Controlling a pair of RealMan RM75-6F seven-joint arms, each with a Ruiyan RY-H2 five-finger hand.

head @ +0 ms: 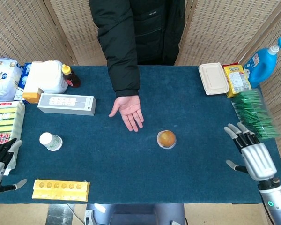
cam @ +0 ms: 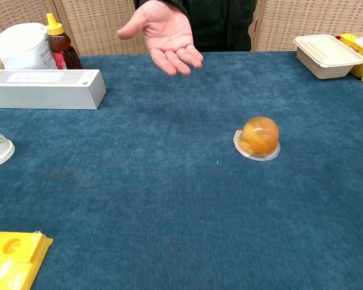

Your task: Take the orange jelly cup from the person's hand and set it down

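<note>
The orange jelly cup sits alone on the blue table, dome side up, right of centre. The person's hand stays palm up and empty, to the cup's left and farther back. My right hand is open with fingers spread near the table's front right corner, well clear of the cup; it shows only in the head view. My left hand is open at the front left edge, holding nothing.
A white box and a paper cup stand on the left, a yellow tray at the front left. A lidded container, snack pack, blue bottle and green packets line the right side.
</note>
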